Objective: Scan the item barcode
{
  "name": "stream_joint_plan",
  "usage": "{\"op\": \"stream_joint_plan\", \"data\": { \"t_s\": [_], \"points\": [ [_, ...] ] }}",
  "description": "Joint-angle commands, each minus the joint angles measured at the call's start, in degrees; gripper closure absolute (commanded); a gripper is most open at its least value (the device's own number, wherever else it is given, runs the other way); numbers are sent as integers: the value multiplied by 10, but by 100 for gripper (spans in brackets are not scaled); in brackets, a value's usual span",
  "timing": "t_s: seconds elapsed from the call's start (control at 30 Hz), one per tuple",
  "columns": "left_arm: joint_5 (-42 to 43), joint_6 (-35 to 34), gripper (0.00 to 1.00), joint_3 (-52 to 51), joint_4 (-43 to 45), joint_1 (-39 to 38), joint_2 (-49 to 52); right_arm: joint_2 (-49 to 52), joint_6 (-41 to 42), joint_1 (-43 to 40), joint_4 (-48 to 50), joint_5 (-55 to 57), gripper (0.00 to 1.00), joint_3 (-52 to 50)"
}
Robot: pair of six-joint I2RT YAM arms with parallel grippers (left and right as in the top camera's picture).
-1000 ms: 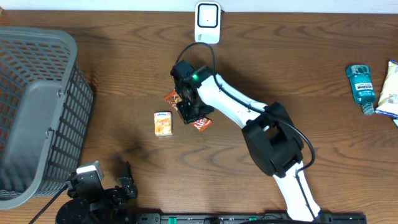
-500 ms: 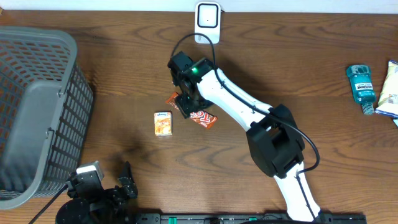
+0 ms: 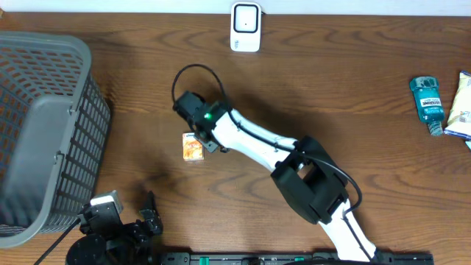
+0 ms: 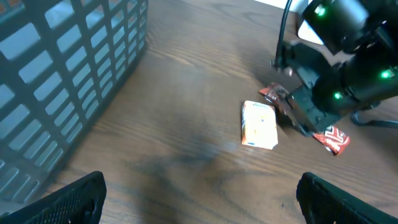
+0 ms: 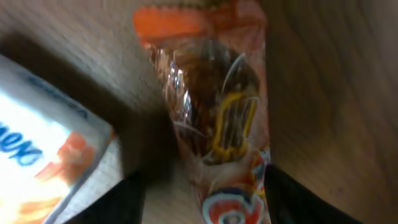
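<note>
Starting at the left edge of the overhead view: a grey basket [image 3: 44, 125], only the left end effector near it. Below, at lower left, the left end effector [image 4: 202, 180], parked, fingers spread wide, holding nothing.

Moving toward centre: a tissue pack [image 3: 193, 146] flat on the tabletop [image 3: 353, 81]. Just beside it, the right end effector [image 5: 208, 186], swung left and down from its spot of a second ago and now farther from the scanner [image 3: 245, 27] at top centre. Pinched tight then, about half spread now. Straddling the orange snack wrapper [image 5: 214, 118] without clamping it, judging by the strip of shadow between one finger and the foil in the right wrist view. Wrapper flat on the wood, just beside the tissue pack, hidden under the arm from above but plain from both wrists.

Reads as a release or a lost hold rather than a presentation. No barcode turned toward the scanner, so scanning apparently not yet begun. Likely calling for a fresh grasp of the wrapper, then a carry up toward top centre.

At far right: a blue bottle [image 3: 427, 103] and a packet [image 3: 462, 110], well apart from all this.
</note>
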Motion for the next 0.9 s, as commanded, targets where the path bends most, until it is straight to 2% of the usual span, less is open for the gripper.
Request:
{"op": "stream_joint_plan", "data": {
  "t_s": [0.0, 0.07, 0.27, 0.3, 0.33, 0.37, 0.4, 0.43, 0.57, 0.7, 0.87],
  "points": [
    [5, -3, 2, -1, 1, 3, 0, 4, -63, -9, 55, 68, 41, -61],
    [5, -3, 2, -1, 1, 3, 0, 4, -76, -12, 86, 69, 40, -93],
    [5, -3, 2, -1, 1, 3, 0, 4, -87, -26, 80, 44, 51, -158],
    [5, -3, 2, -1, 1, 3, 0, 4, -88, -27, 61, 17, 57, -163],
    [5, -3, 2, -1, 1, 3, 0, 4, -88, -29, 48, -4, 68, -166],
    [5, -3, 2, -1, 1, 3, 0, 5, -87, -31, 35, -30, 85, -169],
    [5, -3, 2, -1, 1, 3, 0, 5, -87, -32, 23, -48, 97, -170],
    [5, -3, 2, -1, 1, 3, 0, 5, -88, -34, 13, -70, 99, -170],
    [5, -3, 2, -1, 1, 3, 0, 5, -96, -45, -29, -141, 99, -144],
    [5, -3, 2, -1, 1, 3, 0, 4, -110, -71, -126, -240, 99, -46],
    [5, -3, 2, -1, 1, 3, 0, 4, -256, -143, -286, -574, 99, 73]
  ]
}}
